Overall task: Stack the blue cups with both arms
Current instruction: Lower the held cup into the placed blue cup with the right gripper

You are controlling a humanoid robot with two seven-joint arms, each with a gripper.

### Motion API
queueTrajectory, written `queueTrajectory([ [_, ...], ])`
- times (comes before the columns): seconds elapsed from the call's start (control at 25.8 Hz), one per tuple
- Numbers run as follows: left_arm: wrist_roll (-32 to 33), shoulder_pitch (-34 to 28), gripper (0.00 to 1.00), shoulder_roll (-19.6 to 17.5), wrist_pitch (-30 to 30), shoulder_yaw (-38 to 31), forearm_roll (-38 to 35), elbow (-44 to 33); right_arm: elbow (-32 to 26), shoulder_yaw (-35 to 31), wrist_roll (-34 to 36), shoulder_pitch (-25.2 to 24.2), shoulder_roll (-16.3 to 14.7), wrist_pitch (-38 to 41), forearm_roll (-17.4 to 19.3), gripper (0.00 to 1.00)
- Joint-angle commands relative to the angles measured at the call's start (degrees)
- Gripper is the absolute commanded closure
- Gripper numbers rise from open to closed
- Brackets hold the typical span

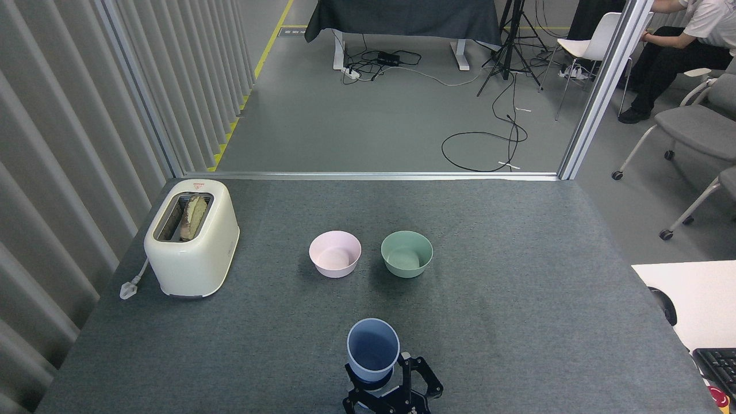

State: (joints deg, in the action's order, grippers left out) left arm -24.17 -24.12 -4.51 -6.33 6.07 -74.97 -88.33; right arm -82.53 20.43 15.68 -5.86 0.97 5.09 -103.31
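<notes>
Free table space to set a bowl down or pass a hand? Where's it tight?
Bare felt: the whole right side of the table, right of the green bowl; the far strip behind both bowls; the near-left patch between the toaster and the blue cup. Tight: the narrow gap between the pink bowl and green bowl, and the near centre around the gripper.

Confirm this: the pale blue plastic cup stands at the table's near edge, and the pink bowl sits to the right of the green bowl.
Not quite. The head view shows the pink plastic bowl to the left of the green plastic bowl, not the right. The pale blue plastic cup does stand near the grey table's near edge.
</notes>
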Motion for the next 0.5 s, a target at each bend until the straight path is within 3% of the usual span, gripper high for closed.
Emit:
queueTrajectory([
  [0.0, 0.09, -0.05, 0.0, -0.06, 0.01, 0.0, 0.0, 0.0, 0.0, -0.13, -0.03, -0.03, 0.09, 0.01, 0.48, 0.07],
  [0.47, 0.0, -0.23, 0.0, -0.15, 0.01, 0.0, -0.09, -0.26, -1.4, -0.3, 2.6, -0.03, 0.18, 0.27, 0.74, 0.02],
])
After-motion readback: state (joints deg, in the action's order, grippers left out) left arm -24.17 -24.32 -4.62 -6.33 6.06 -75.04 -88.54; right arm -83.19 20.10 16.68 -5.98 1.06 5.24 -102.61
